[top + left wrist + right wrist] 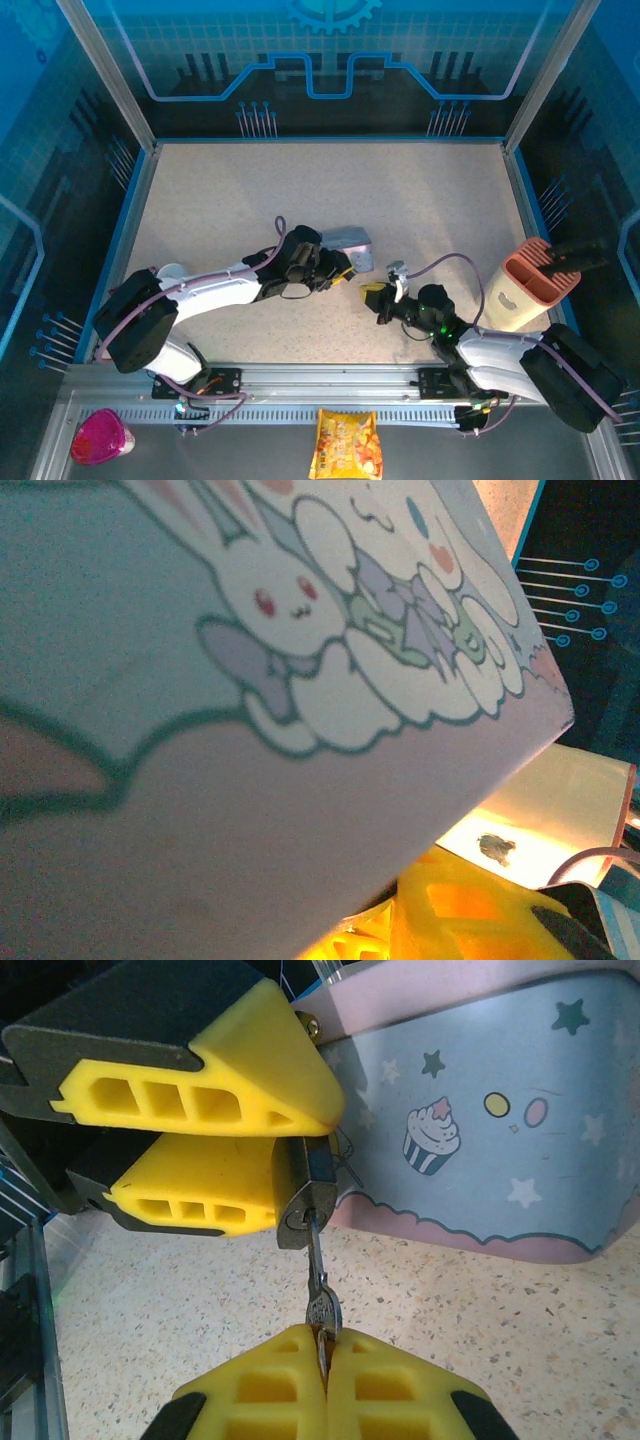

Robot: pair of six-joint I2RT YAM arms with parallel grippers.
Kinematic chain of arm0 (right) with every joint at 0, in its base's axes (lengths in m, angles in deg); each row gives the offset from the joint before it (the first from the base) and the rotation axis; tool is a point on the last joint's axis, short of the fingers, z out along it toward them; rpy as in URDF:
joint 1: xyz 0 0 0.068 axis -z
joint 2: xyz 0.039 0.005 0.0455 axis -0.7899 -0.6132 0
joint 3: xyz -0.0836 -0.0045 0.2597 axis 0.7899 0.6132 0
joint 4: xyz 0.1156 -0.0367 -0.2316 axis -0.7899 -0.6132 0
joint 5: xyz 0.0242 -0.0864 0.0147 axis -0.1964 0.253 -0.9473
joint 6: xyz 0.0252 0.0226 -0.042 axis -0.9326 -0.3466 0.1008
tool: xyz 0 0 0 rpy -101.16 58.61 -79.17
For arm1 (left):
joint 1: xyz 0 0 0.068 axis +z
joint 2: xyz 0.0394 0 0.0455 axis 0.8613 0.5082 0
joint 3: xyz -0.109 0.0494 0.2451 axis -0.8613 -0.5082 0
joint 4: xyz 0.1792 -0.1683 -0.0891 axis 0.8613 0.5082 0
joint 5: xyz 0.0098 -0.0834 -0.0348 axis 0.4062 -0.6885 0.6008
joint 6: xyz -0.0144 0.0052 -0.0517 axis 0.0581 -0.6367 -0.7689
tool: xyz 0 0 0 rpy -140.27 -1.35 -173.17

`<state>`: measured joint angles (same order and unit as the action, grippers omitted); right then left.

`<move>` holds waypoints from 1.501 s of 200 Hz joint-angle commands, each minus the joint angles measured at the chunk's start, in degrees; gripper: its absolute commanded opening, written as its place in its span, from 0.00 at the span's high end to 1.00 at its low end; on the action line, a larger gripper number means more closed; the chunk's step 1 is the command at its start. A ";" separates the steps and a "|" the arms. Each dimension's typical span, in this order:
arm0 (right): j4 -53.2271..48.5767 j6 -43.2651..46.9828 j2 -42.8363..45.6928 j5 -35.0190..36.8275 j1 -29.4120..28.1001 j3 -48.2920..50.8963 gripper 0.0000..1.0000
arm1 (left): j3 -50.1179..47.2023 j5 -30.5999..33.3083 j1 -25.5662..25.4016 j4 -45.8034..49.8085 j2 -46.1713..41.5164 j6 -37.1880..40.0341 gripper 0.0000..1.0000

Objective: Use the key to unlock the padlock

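key in the padlock, one gripper on each, beside the cartoon tin.

in the right wrist view the left gripper [300, 1155] clamps the dark padlock [306, 1196] between its yellow fingers [200, 1090], keyhole end pointing down, just beside the near corner of the pale blue tin [480, 1140] with its cupcake and stars. the key [320, 1282] stands nearly upright with its blade in the keyhole, and the right gripper [322, 1360] is clenched on its head from below. from the top camera the two grippers, left [335, 268] and right [375, 297], meet near the middle of the speckled table [300, 190], with the tin [352, 240] lying just behind them. the left wrist view looks closely across the tin's [300, 680] rabbit-printed lid.
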<state>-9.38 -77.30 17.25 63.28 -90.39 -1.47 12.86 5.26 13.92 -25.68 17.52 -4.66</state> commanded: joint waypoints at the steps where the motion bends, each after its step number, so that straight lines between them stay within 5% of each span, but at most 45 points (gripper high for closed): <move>1: 5.55 2.05 -1.24 -2.19 1.41 -0.27 1.00 | 3.35 -8.80 -2.17 -1.33 -0.10 3.14 0.96; 300: 0.39 3.55 2.84 6.44 0.03 -2.51 1.00 | 10.67 -12.24 -5.61 10.75 5.94 9.57 0.96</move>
<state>-14.69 -74.68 18.65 65.22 -90.15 -1.47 21.07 4.30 13.11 -15.80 23.05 2.48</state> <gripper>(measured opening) 0.060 0.292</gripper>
